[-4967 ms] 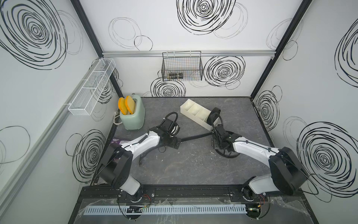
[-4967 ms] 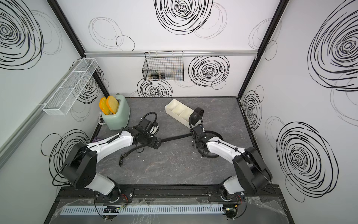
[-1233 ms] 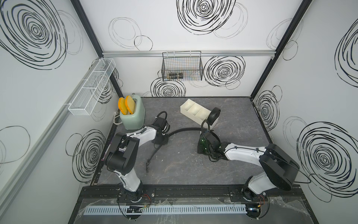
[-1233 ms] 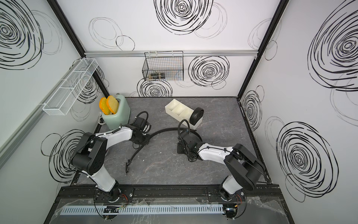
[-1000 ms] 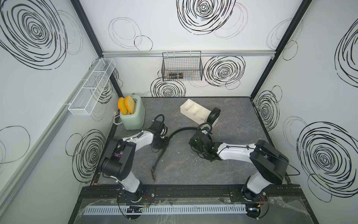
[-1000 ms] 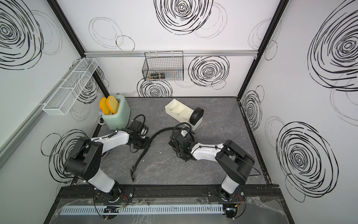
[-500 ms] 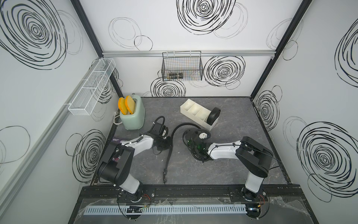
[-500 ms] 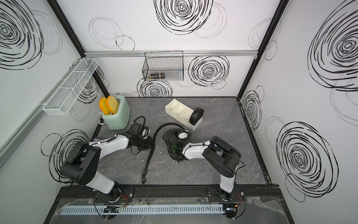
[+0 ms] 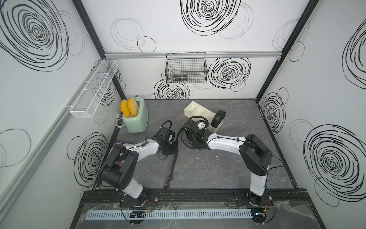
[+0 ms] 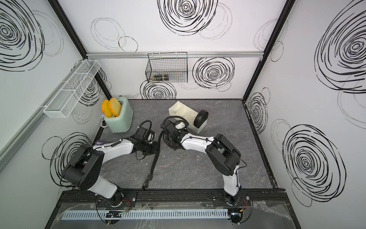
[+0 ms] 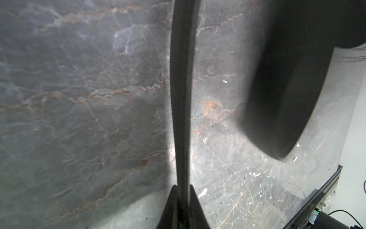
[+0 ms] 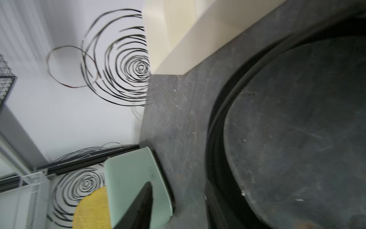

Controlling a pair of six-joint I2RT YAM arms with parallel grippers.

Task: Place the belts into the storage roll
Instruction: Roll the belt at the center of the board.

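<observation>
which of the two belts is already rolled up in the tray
The coiled belt upright in the end compartment of the storage roll. The other belt trails uncoiled across the table, pinched in the left claw.

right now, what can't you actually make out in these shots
Inside the black wire basket: dark items, too small behind the mesh, both top views.
The loose belt: its far end vanishes under the right arm.
The right gripper: fingertips hidden under its own body and cables in top views; the right wrist view is blurred, so contact with the loose belt is unclear.
The purple packet: mostly under the left arm, print unreadable.
</observation>
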